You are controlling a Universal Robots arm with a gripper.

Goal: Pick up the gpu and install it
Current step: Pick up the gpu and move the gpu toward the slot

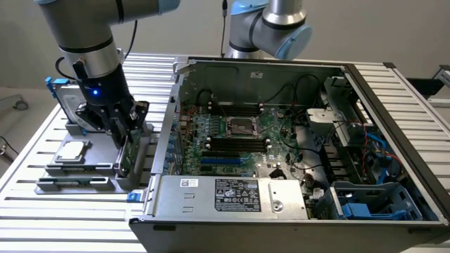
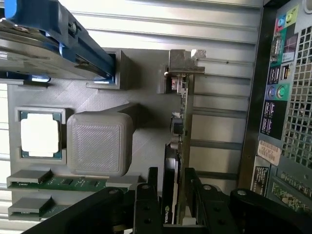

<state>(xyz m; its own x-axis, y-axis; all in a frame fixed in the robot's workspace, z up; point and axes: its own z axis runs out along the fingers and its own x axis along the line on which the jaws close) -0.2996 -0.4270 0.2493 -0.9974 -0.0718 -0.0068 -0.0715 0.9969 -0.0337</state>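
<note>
Now the jaws stand apart astride the gpu [image 2: 179, 122], which sits on edge in its grey holder [image 2: 141, 97] on the bench [image 1: 42, 221] beside the open computer case [image 1: 253, 74].

Arm [image 1: 84, 31] stands near vertical, forearm directed downward. Wrist [image 1: 100, 87], directly above the jaws, shows a lit blue indicator. Jaws point straight down, partly open, both black fingers [image 2: 146, 207] parallel.

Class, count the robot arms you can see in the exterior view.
2. One arm stands at the exterior view's left, its open gripper straddling the gpu; the other arm is behind the computer case.
</note>
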